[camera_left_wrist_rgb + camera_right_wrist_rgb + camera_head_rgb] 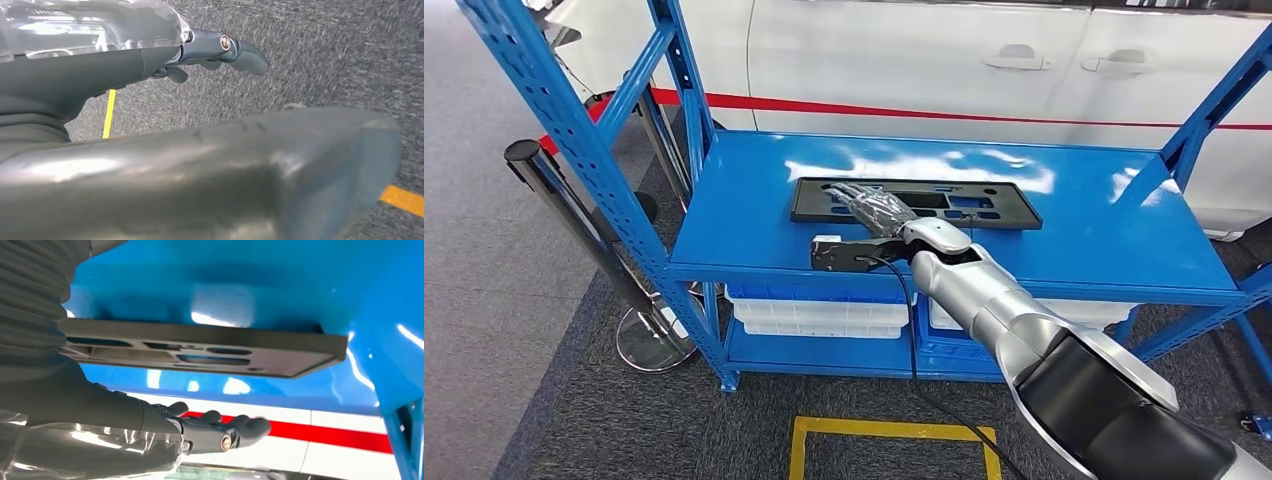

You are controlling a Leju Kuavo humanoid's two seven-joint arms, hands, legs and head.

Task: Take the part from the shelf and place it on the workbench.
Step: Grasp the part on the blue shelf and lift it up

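The part [969,205] is a flat black rectangular plate with several cut-outs, lying on the blue shelf top [1074,230]. My right hand [876,208] reaches over the plate's left end with its fingers stretched out flat. In the right wrist view the hand [210,432] hovers beside the plate [210,347] with fingers extended and nothing between them; I cannot tell whether it touches the plate. My left hand [220,50] hangs over grey carpet, fingers loosely extended, holding nothing.
Blue shelf uprights [574,140] stand at the left and an angled brace [1214,110] at the right. White bins [819,315] sit on the lower level. A black stanchion post [574,215] stands left of the shelf. A white car [924,60] is behind. Yellow floor marking [889,430] lies in front.
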